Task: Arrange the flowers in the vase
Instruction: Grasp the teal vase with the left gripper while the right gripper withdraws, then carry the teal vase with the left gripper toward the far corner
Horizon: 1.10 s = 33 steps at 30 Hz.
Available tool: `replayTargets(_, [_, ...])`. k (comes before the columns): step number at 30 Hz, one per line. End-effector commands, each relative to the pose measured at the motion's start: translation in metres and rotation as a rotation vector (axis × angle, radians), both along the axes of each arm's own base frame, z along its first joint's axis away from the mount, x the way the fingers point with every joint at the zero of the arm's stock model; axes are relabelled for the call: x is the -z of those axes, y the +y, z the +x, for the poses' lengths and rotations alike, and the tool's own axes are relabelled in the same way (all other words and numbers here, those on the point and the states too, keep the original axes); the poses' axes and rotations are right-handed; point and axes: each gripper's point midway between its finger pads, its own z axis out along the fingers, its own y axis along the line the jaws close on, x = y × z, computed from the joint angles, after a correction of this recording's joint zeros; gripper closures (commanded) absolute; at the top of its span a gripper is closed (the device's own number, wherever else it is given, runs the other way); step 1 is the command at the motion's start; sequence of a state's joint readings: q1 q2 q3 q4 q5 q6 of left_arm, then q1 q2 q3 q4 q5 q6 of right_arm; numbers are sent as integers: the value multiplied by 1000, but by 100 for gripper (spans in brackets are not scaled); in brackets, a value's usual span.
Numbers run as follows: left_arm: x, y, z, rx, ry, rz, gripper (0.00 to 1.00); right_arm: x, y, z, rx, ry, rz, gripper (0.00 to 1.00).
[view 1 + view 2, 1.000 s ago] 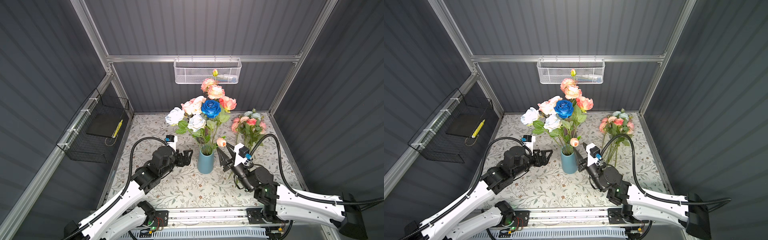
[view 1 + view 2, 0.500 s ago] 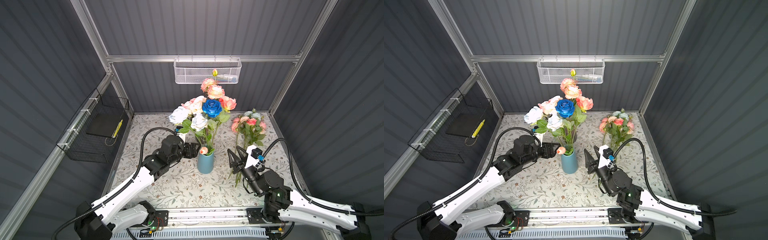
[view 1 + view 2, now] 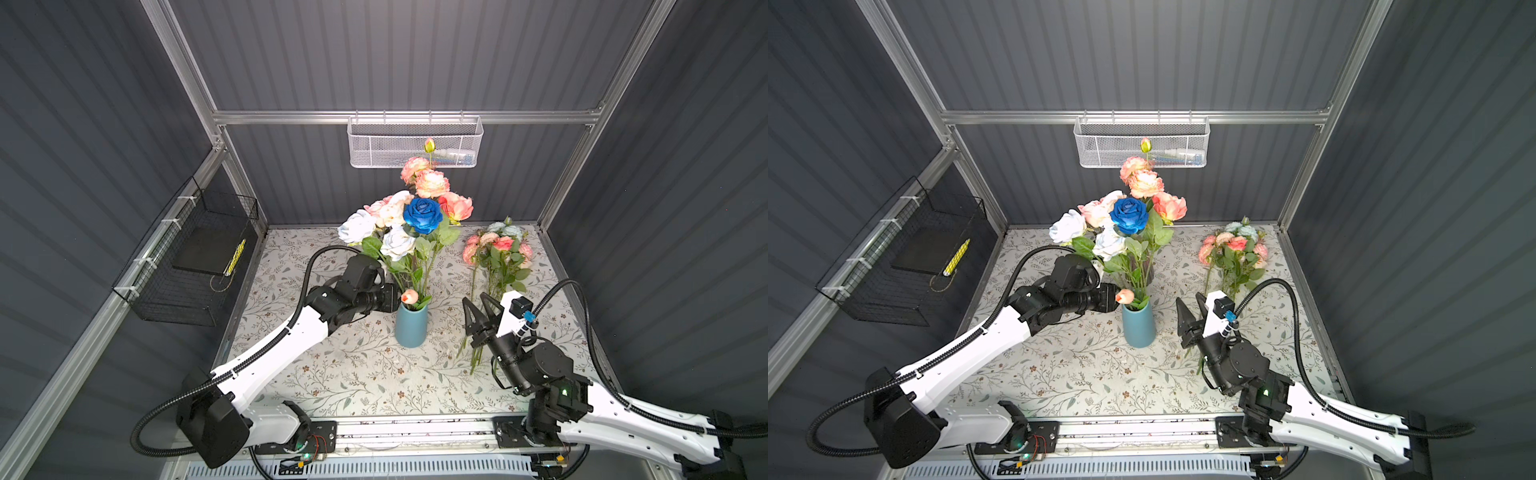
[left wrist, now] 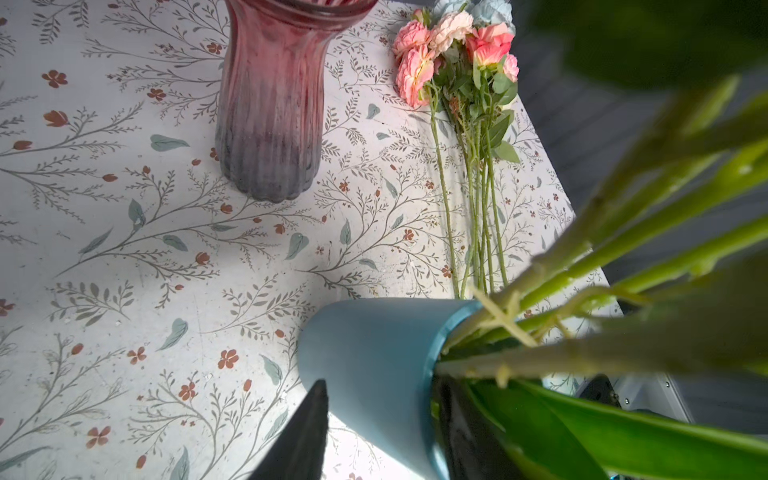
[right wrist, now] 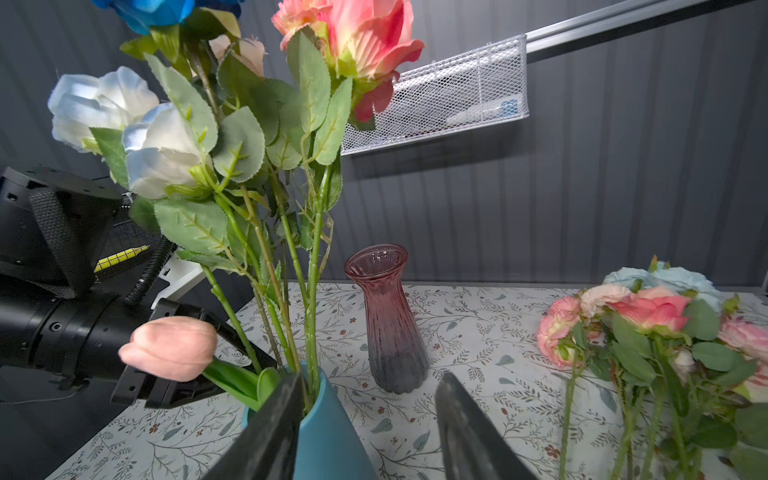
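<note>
A blue vase [image 3: 410,328] [image 3: 1139,328] stands mid-table holding several flowers, among them a deep blue rose [image 3: 422,215] and pale blue, cream and pink heads. A pink tulip bud [image 3: 409,296] [image 5: 170,347] leans out over the rim on the left. My left gripper [image 3: 395,297] [image 4: 380,386] is at that rim, its jaws apart astride the vase's wall. My right gripper [image 3: 474,299] [image 5: 372,378] stands open and empty to the right of the vase. It hangs over the stems of a bunch of flowers [image 3: 496,257] [image 4: 457,54] lying on the table.
A ribbed pink glass vase [image 4: 270,104] [image 5: 388,324] stands empty behind the blue one. A white mesh basket [image 3: 415,143] hangs on the back wall and a black wire basket [image 3: 187,266] on the left wall. The floral table [image 3: 353,374] ends at the front rail.
My left gripper has moved in from the left to the vase's rim and its jaws have narrowed. The tulip bud swung from right of the vase to left. My right gripper drew back rightward.
</note>
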State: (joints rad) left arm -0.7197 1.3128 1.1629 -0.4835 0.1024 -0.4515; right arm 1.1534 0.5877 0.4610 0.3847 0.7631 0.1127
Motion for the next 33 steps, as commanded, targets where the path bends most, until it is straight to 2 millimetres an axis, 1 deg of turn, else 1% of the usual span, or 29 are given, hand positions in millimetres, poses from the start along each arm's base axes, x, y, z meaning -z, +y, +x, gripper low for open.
replayTargets(1, [-5, -2, -11, 66, 39, 46, 54, 2, -7, 1, 32, 7, 2, 46])
replayTargets(7, [11, -7, -13, 110, 122, 120, 57, 5, -10, 2, 44, 7, -4, 45])
replayTargets(11, [18, -12, -13, 133, 156, 181, 61, 7, -15, 2, 55, 12, -3, 45])
replayTargets(12, [13, -14, -12, 139, 147, 200, 61, 8, -17, 2, 56, 14, -3, 45])
replayTargets(13, [14, -15, -13, 145, 150, 226, 61, 8, -18, 2, 58, 15, -2, 45])
replayTargets(16, [21, -13, -13, 150, 164, 318, 61, 10, -22, 0, 61, 14, 6, 45])
replayTargets(19, [28, -5, -13, 143, 180, 416, 61, 11, -26, -1, 64, 16, 17, 44])
replayTargets(23, [36, 6, -10, 123, 195, 518, 73, 13, -30, -2, 67, 17, 25, 45])
replayTargets(25, [39, 10, -8, 110, 194, 547, 75, 14, -32, -2, 67, 17, 28, 44])
replayTargets(26, [41, 12, -7, 105, 195, 561, 77, 14, -32, -3, 66, 17, 28, 44])
replayTargets(28, [42, 16, -4, 78, 184, 577, 87, 14, -33, -3, 68, 17, 28, 44])
replayTargets(31, [34, 17, 4, 37, 137, 565, 97, 13, -33, -3, 65, 13, 28, 44])
replayTargets(32, [30, 18, 7, 21, 118, 559, 100, 12, -33, -3, 65, 12, 27, 44])
replayTargets(33, [25, 20, 11, 4, 98, 563, 100, 12, -33, -3, 66, 12, 26, 44])
